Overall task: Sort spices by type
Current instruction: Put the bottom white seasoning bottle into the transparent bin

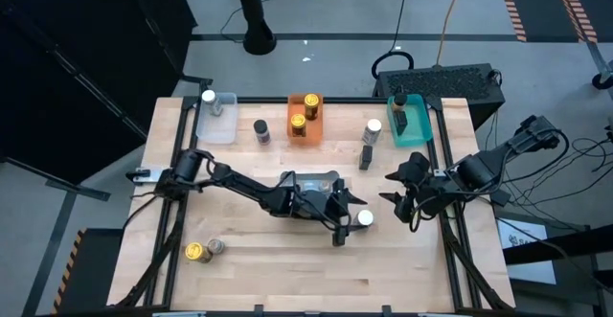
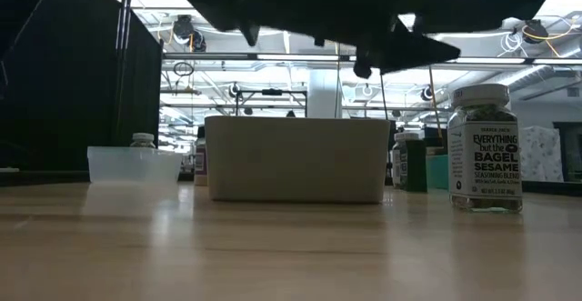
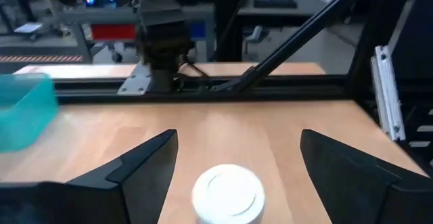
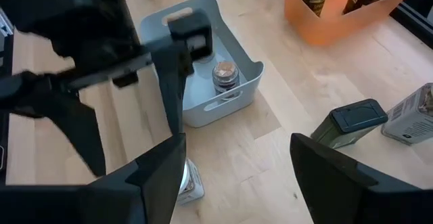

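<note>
Jar with a white lid (image 1: 365, 218) stands on the wooden table (image 1: 287, 269) right of centre in the high view, below and just beyond the spread, empty fingers of the left gripper (image 1: 351, 214). The right gripper (image 1: 395, 189), also open and holding nothing, hovers just right of it. Other jars sit in the clear bin (image 1: 218, 118), orange bin (image 1: 306, 116) and teal bin (image 1: 409, 121) along the upper edge; two more (image 1: 203, 250) lie at lower left.
</note>
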{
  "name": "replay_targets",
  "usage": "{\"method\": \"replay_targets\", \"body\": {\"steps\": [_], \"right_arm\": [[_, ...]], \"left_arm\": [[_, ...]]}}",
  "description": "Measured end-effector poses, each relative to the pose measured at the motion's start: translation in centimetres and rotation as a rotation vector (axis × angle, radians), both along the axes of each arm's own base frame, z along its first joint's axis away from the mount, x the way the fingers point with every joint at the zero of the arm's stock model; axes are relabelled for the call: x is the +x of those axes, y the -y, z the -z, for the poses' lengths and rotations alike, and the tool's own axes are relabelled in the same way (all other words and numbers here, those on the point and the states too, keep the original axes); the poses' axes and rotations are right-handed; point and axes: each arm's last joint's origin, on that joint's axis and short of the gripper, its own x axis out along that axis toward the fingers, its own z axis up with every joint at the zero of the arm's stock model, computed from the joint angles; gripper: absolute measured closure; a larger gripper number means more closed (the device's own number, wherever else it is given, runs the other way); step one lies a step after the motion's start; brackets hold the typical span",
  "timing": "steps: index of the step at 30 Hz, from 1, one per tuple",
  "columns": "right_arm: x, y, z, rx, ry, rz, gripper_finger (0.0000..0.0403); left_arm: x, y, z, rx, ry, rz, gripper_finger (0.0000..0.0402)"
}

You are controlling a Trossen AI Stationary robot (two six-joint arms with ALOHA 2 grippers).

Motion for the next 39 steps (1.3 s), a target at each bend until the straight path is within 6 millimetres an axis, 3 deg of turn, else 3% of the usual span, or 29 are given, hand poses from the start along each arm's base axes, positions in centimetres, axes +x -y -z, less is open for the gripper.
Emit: {"method": "replay_targets", "body": {"steps": [12, 39], "right_arm": [[0.0, 0.0, 0.0, -0.003, -0.003, 0.001, 0.0156], [0.0, 0.0, 0.0, -0.007, -0.004, 0.0, 0.0156]], "left_arm": [[0.8, -0.5, 2.9, -0.032, 0.013, 0.002, 0.0083], [0.9, -1.2, 3.6, 0.011, -0.044, 0.003, 0.0084]]}}
